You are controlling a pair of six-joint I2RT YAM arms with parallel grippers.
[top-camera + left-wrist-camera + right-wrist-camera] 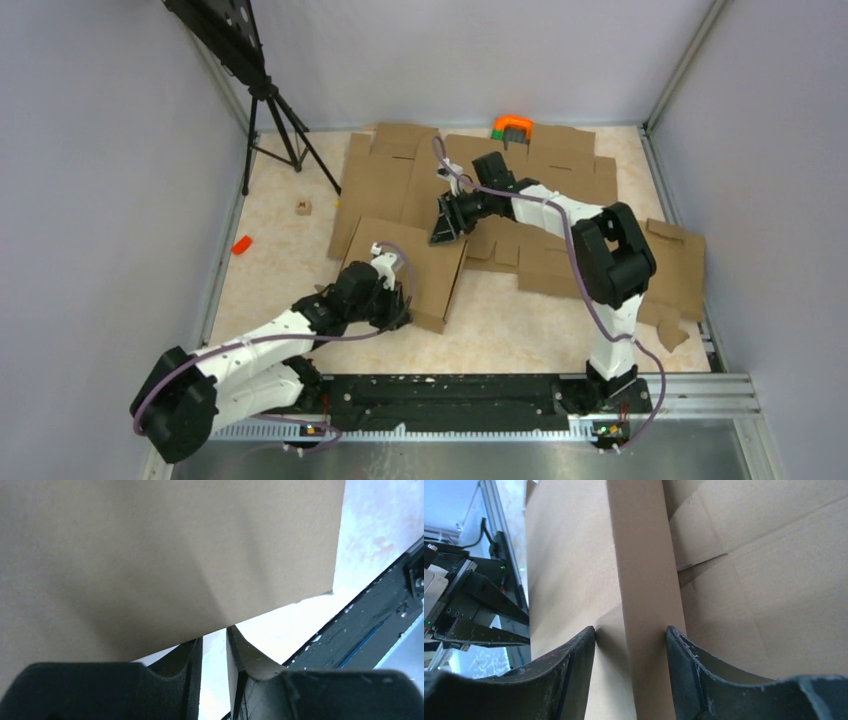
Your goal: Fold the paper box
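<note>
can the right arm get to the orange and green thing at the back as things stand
Probably yes: the orange and green thing sits just beyond the right claw, with only flat cardboard blanks between. Its jaws straddle a wall of the paper box, though.

Up top we've got soft, even light from overhead. The table (290, 255) glows pale, and only faint shadows sit under the arms and along the paper box (405, 262). In the left wrist view, the upper right blows out to white glare, the box surface goes soft and featureless, and the left gripper (215, 636) is a dark blur along the bottom. The right wrist view is crisper, with creases readable, bluish washout at upper left, and the right gripper (630, 630) in shade.
</note>
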